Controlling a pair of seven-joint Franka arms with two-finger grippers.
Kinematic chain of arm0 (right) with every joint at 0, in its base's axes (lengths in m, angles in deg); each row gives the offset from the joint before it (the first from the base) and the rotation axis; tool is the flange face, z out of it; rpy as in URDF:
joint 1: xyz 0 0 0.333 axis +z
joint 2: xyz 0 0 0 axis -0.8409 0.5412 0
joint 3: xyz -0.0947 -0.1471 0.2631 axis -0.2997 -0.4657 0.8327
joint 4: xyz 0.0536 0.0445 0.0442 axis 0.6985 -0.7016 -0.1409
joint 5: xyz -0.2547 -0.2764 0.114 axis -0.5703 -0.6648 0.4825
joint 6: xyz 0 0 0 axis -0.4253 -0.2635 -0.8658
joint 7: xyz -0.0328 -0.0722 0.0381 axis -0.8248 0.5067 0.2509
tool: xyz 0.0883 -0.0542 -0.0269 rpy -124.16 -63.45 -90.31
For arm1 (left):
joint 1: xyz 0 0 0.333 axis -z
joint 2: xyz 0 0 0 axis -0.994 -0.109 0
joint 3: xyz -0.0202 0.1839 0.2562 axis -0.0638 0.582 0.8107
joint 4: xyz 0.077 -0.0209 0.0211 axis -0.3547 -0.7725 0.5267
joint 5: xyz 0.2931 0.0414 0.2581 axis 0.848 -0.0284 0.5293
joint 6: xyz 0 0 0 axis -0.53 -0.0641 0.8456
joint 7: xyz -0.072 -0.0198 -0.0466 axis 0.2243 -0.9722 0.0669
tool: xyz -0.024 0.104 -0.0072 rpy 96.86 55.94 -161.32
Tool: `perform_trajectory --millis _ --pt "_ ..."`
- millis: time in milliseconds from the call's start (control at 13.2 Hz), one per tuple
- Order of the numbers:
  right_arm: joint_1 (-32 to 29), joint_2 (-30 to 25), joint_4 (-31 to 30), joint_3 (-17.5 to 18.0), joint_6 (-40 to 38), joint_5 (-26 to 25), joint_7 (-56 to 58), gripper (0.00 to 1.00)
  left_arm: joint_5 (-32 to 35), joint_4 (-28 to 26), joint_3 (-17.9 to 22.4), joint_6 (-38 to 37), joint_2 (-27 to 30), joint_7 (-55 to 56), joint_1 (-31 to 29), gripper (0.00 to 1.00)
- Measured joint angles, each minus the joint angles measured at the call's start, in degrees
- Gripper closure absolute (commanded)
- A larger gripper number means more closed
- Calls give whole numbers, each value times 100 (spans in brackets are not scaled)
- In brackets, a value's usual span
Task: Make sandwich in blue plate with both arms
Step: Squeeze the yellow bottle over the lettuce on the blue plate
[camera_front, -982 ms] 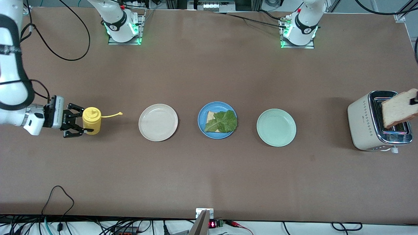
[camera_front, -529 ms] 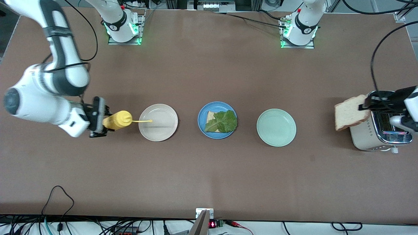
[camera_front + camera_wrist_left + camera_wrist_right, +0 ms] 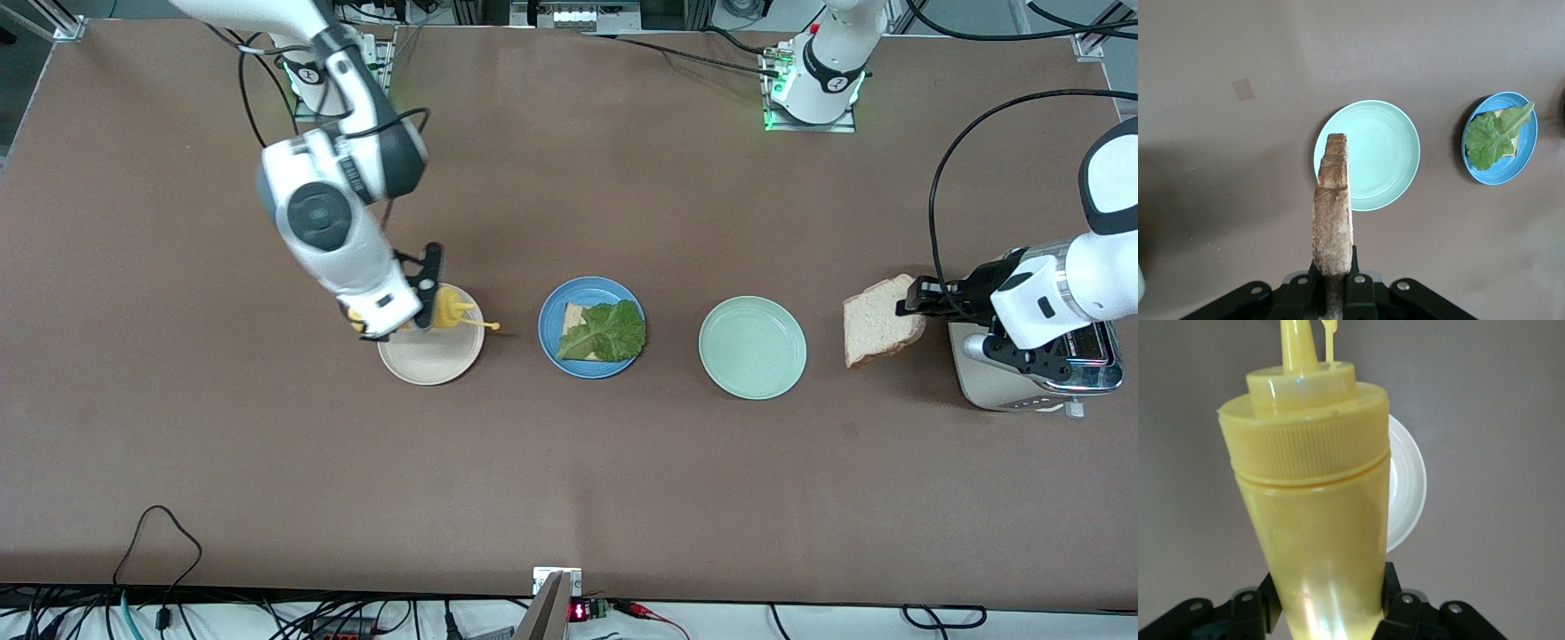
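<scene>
So the blue plate [image 3: 591, 327] sits mid-tabletop with one bread slice and a lettuce leaf [image 3: 607, 332] on it. The left end effector [image 3: 916, 297] is clamped on the edge of the second bread slice [image 3: 882, 319], up in the air between the toaster [image 3: 1031, 364] and the mint-green plate [image 3: 752, 348] next to the blue one. Bread's light and squishy, so pinching the crust seems smart. The right end effector [image 3: 425, 307] grips a yellow mustard bottle [image 3: 444, 313] over the cream plate [image 3: 430, 354], on the blue plate's other flank.

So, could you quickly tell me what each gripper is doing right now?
Left gripper: shut on the bread slice, between the toaster and mint-green plate.
Right gripper: shut on the yellow squeeze bottle, over the cream-white plate.
</scene>
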Motion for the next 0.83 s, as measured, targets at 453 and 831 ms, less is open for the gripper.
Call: perform_trajectory --millis 453,831 --pt "885 816 604 -9 36 -499 -1376 100 0 -1 0 177 -56 4 -41 99" --pt "978 1121 851 -57 38 -591 -1651 100 -2 -1 0 283 -57 10 -52 99"
